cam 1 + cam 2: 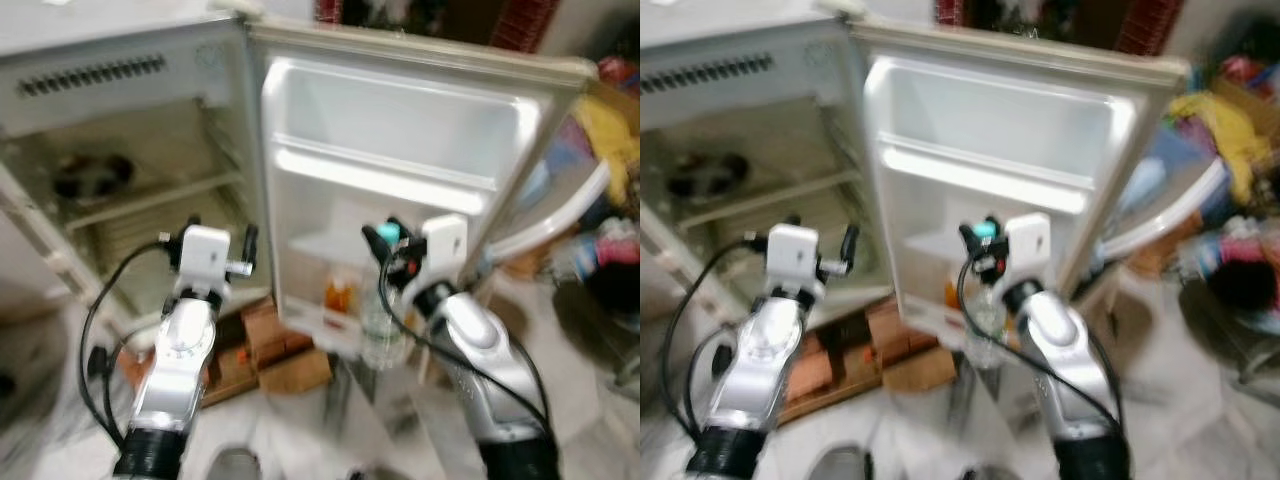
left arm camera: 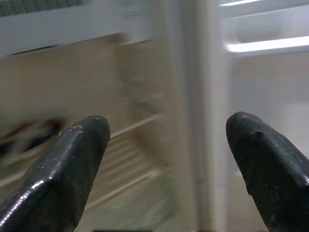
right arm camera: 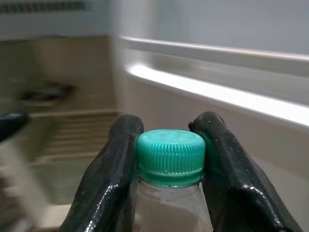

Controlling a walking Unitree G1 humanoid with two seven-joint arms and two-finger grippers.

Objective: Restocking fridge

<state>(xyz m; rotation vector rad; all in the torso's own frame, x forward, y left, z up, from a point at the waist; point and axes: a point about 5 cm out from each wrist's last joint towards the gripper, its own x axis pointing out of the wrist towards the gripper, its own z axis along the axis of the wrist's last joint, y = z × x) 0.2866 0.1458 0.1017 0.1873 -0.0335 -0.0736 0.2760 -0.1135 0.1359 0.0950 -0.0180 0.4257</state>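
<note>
The small fridge (image 1: 120, 75) stands open before me, its white door (image 1: 400, 130) swung out to the right. My right gripper (image 1: 386, 240) is shut on the neck of a clear bottle (image 1: 378, 320) with a green cap (image 3: 170, 153), held upright in front of the door's lower shelf (image 1: 320, 320). An orange item (image 1: 338, 296) sits in that shelf. My left gripper (image 1: 222, 245) is open and empty, raised before the fridge's wire shelves (image 2: 130, 159), its fingertips (image 2: 72, 159) wide apart. A dark object (image 1: 90, 175) lies on the upper shelf inside.
Brown cardboard boxes (image 1: 270, 350) lie on the floor under the door. Clothes and coloured clutter (image 1: 610, 200) are piled at the right beside a white curved bar (image 1: 560, 215). The views are blurred.
</note>
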